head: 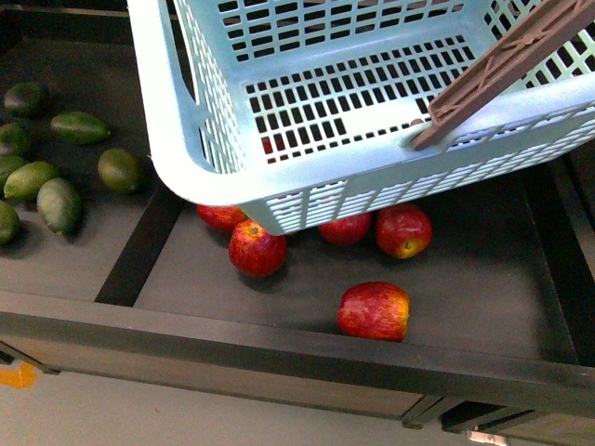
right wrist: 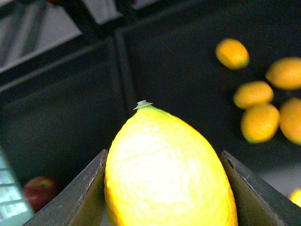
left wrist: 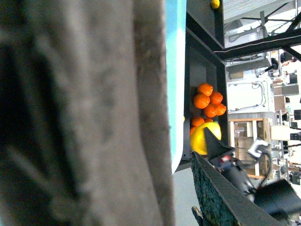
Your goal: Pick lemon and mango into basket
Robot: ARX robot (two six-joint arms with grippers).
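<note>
Lemon (right wrist: 167,174) pinched in R gripper (right wrist: 163,160), base cut off; basket (head: 160,102) half-hides apples (head: 346,229).

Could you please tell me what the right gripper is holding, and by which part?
The right gripper holds the lemon across its middle, one finger on each side, stem tip free.

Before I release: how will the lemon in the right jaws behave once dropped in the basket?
The lemon looks firm and glossy, so probably slightly slippery between the jaws. Being oval, it will likely roll downhill on the basket floor, which looks tilted.
</note>
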